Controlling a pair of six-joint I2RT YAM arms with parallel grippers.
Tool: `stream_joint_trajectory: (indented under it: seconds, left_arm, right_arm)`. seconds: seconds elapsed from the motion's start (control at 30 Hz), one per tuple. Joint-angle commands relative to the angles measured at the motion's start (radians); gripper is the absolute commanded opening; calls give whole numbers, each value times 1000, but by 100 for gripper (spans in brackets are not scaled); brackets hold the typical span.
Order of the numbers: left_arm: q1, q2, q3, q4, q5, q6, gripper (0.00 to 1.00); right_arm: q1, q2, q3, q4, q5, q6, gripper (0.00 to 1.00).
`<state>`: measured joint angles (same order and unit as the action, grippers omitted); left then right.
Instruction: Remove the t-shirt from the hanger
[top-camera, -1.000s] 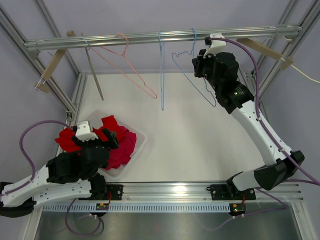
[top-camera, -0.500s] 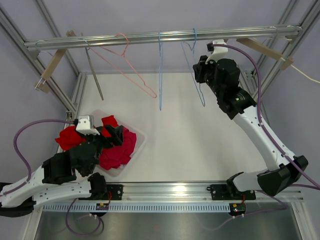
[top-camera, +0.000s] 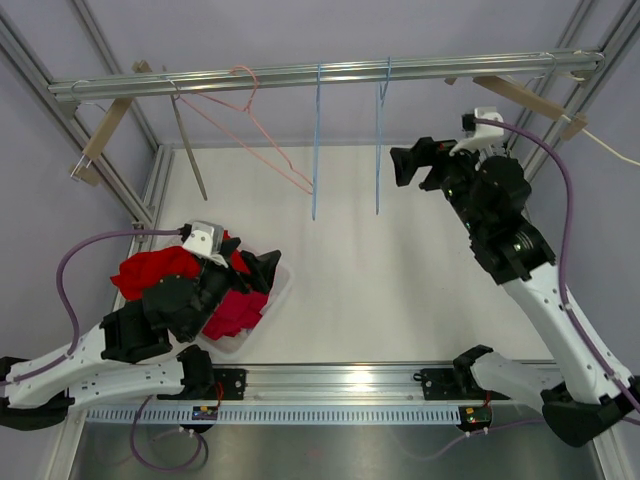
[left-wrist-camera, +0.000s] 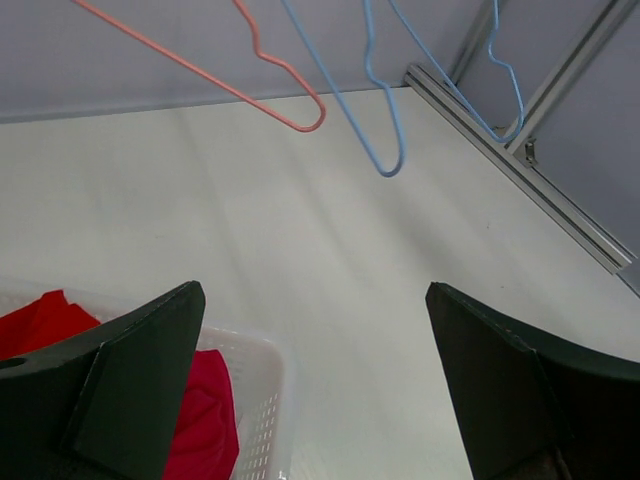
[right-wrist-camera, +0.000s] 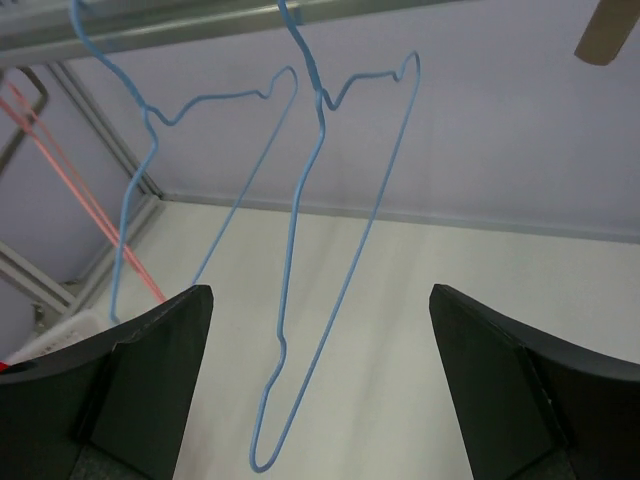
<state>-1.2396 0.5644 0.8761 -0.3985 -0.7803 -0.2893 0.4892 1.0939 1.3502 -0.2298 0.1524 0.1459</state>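
Left gripper (left-wrist-camera: 313, 287) is closest to me, down in the lower left of the top view. Its fingers are spread wide with nothing between them, hanging over the right edge of the clear plastic basket (left-wrist-camera: 258, 400). The red t-shirt (top-camera: 155, 268) is bunched in that basket with more red cloth, partly under the arm, so I can't tell how many garments are in the heap.

Further out, mid-frame, the right blue hanger (top-camera: 379, 150) and the left blue hanger (top-camera: 316, 150) both hang bare from the rail (top-camera: 300, 74). The pink hanger (left-wrist-camera: 312, 122) beside them is bare too. Right gripper (right-wrist-camera: 320, 290) is up at hanger height in the upper right, near the right blue hanger but not touching it, jaws wide and empty.

My read: the pulling-off step is over and this is the let-go-and-back-away bit. Nothing's left on any wire that I can see. Next I'd just bring both arms clear, keep the right fingers out of the hanger loop, and check no sleeve drags up with the left one.

Versus a second ago, the right arm was tucked in close to that blue hanger, which was swung out sideways. Now the arm has pulled off to the right and the hanger hangs straight, edge-on. The left arm has come up and shifted right over the basket.
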Motion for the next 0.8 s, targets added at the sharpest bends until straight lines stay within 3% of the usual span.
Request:
stream_joint_trajectory:
  seconds: [0.0,0.3,0.57,0.77]
  left_arm:
    - [-4,17,40,156,96,78,99]
    - [-4,3,28,217,141,110,99]
    - [-4,-43,-55,179,121,56,99]
    - [-4,-63,-83,170,124,62,99]
  right_arm:
    - [8,-150,-132,112,-59,93,100]
    - [8,-442,-498,257,-137,293,99]
    - [6,-542,-559,104,-48,239,100]
    - [6,-597,-596,155,-31,225,99]
